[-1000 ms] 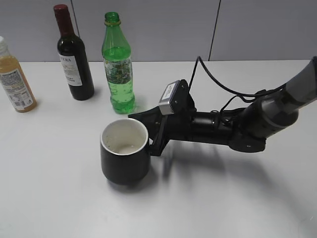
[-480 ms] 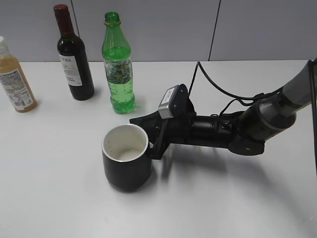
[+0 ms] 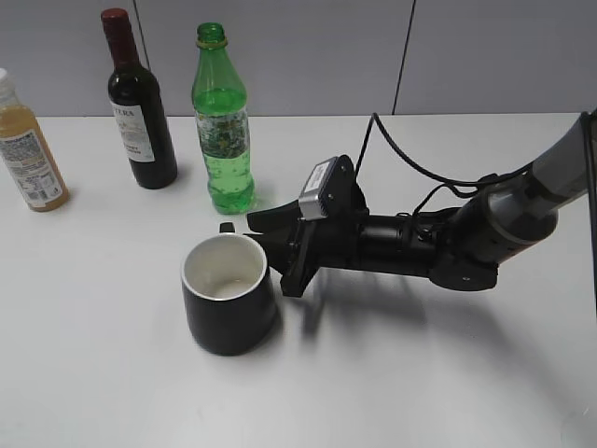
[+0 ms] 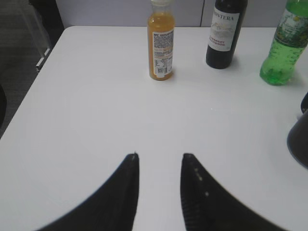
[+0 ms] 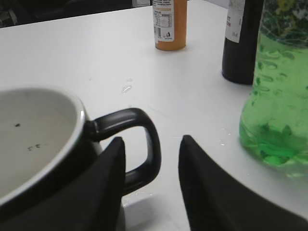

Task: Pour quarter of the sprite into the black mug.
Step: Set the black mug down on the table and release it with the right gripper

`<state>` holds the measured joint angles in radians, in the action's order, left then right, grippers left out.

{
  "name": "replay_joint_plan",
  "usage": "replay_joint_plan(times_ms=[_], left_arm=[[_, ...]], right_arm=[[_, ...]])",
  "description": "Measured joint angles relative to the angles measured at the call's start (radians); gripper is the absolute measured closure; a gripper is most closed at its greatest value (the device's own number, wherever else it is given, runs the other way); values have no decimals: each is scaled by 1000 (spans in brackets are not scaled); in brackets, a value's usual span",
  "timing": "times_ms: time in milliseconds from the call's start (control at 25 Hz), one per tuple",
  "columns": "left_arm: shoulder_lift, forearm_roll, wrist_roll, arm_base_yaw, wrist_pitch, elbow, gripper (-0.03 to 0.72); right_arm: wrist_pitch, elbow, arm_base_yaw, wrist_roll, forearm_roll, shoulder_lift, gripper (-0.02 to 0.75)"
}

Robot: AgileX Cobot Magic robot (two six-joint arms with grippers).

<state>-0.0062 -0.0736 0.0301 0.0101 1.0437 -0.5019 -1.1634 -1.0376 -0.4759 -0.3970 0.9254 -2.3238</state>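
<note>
The sprite (image 3: 222,121) stands upright and capped at the back of the white table; it also shows in the left wrist view (image 4: 284,48) and the right wrist view (image 5: 279,96). The black mug (image 3: 229,294) stands upright in front of it, white inside. My right gripper (image 3: 270,250) lies low just right of the mug. In the right wrist view the gripper (image 5: 153,140) is open, and the mug's handle (image 5: 147,139) sits just ahead between its tips, not clamped. My left gripper (image 4: 160,156) is open and empty over bare table, with the mug's edge (image 4: 299,139) at far right.
A dark wine bottle (image 3: 140,103) with a red top stands left of the sprite. An orange juice bottle (image 3: 28,149) stands at the far left. A grey wall runs behind the table. The table's left edge (image 4: 29,82) shows in the left wrist view.
The mug has shifted left and slightly forward, away from the right gripper. The right gripper has stayed almost in place, and its jaws now stand apart.
</note>
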Motion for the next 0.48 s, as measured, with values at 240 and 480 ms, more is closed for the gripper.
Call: replay_joint_plan(times_ms=[240, 480], left_arm=[[0, 0, 0, 0, 0, 0, 452], [0, 0, 0, 0, 0, 0, 452]], right_arm=[[11, 0, 11, 0, 2, 0, 414], [11, 17, 59, -2, 8, 0, 414]])
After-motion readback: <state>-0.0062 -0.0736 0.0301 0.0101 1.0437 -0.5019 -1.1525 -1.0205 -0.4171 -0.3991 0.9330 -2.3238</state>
